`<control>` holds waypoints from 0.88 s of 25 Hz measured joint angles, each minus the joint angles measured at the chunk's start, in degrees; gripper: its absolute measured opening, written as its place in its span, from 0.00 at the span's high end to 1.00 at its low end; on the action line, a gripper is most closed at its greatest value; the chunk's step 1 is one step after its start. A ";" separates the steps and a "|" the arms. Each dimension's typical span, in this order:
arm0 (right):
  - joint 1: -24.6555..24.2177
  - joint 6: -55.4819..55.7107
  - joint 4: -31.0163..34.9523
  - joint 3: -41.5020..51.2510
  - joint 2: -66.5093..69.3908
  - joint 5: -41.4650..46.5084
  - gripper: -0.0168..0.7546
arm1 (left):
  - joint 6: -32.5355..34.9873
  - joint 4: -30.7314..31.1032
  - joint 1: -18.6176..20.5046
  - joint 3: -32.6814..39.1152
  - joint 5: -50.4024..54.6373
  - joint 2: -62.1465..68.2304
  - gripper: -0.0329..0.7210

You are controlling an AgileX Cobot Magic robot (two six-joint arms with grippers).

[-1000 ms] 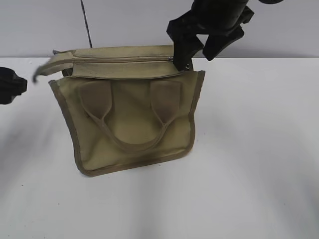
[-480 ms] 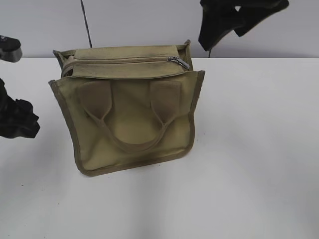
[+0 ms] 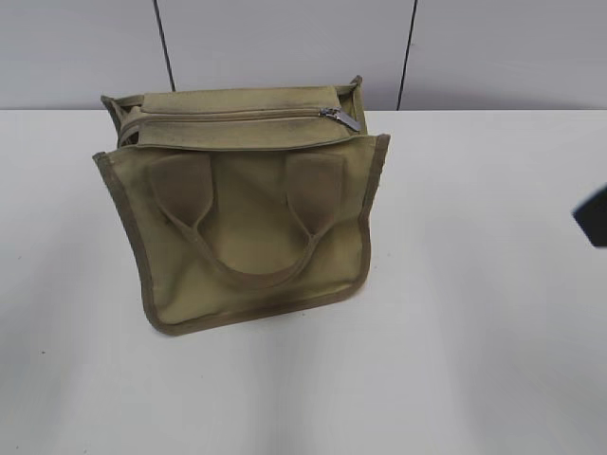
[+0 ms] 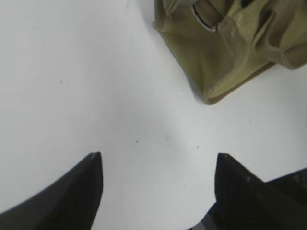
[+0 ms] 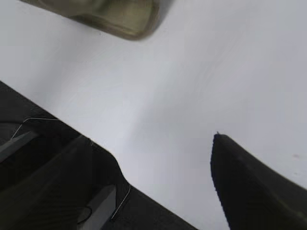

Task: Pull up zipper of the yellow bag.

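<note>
The yellow bag (image 3: 247, 227) stands on the white table with one looped handle hanging down the front. The zipper (image 3: 228, 115) runs across its top, and the silver pull tab (image 3: 340, 118) lies at the right end. My left gripper (image 4: 158, 158) is open and empty over bare table, and a corner of the bag (image 4: 225, 48) shows at the upper right of the left wrist view. My right gripper (image 5: 153, 143) is open and empty, well away from the bag's edge (image 5: 120, 17). In the exterior view only a dark tip of the right gripper (image 3: 594, 216) shows at the right edge.
The white table (image 3: 474, 332) spreads around the bag on all sides. A grey panelled wall (image 3: 285, 43) stands behind it.
The right gripper left the pull tab, rose and moved off to the right edge. The left gripper let go of the bag's left end and left the exterior view. The bag stays put.
</note>
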 joint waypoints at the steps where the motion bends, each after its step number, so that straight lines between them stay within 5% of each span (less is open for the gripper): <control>1: 0.00 0.30 -0.09 2.13 -2.78 0.22 0.21 | 0.17 -0.13 0.00 0.00 1.64 -1.84 0.20; 7: 0.00 3.21 -0.09 15.71 -23.42 2.39 0.21 | 2.49 -2.15 0.00 3.27 6.30 -18.57 0.18; 14: 0.00 4.06 -0.09 27.66 -41.29 3.52 0.21 | 2.93 -4.81 0.00 15.02 8.30 -37.31 0.18; 22: 0.00 4.00 -0.09 34.72 -50.92 3.83 0.21 | 4.07 -5.95 -0.04 22.58 5.58 -50.32 0.18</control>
